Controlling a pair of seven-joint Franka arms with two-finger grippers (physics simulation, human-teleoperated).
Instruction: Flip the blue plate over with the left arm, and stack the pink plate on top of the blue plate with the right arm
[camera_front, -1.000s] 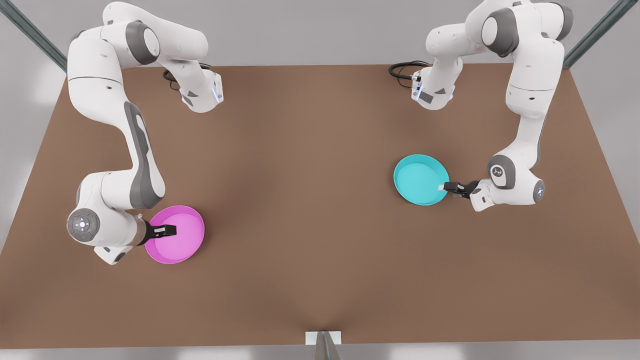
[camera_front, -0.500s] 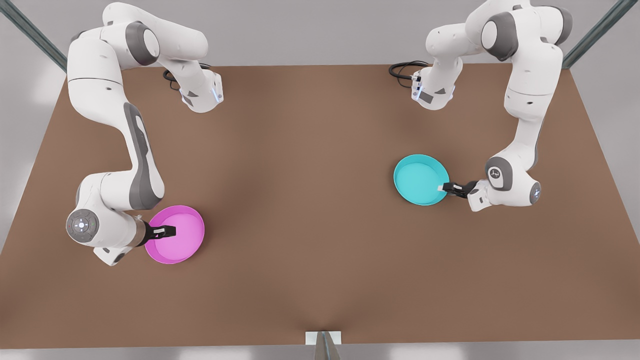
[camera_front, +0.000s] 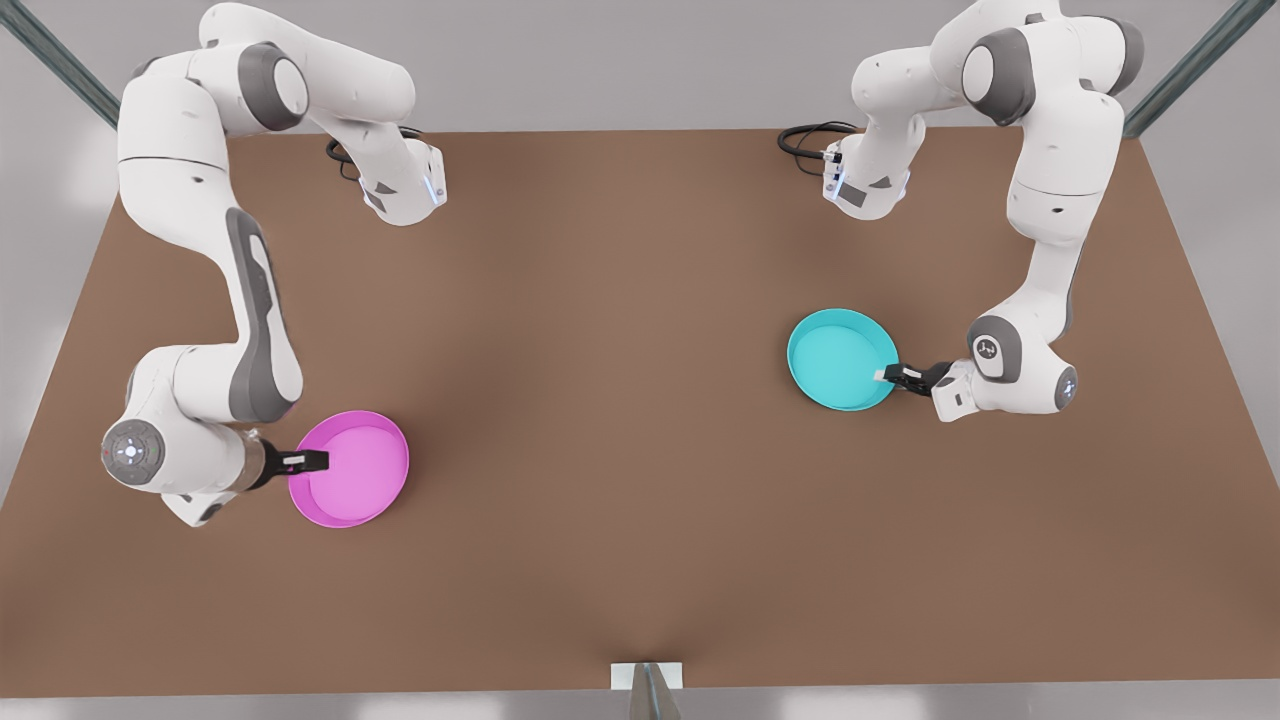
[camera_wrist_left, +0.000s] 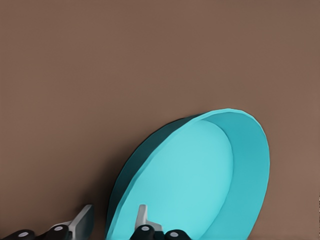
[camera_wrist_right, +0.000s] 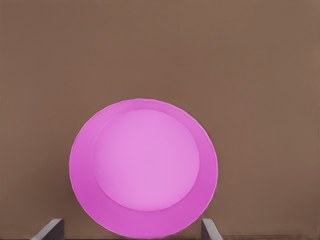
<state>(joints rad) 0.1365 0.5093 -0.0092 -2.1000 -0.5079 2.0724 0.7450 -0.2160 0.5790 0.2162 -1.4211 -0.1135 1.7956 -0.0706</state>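
Brown tabletop (camera_front: 640, 420), grey wall (camera_front: 620, 60), metal frame struts (camera_front: 1190, 65).

Both tools low (left (camera_front: 886, 375), right (camera_front: 310, 461)), fingers apart

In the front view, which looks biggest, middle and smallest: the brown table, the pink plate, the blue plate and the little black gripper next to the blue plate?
1. The table, biggest by far.
2. The pink plate and the blue plate look alike, so I won't rank them.
3. The left gripper, straddling the blue plate's rim, smallest.
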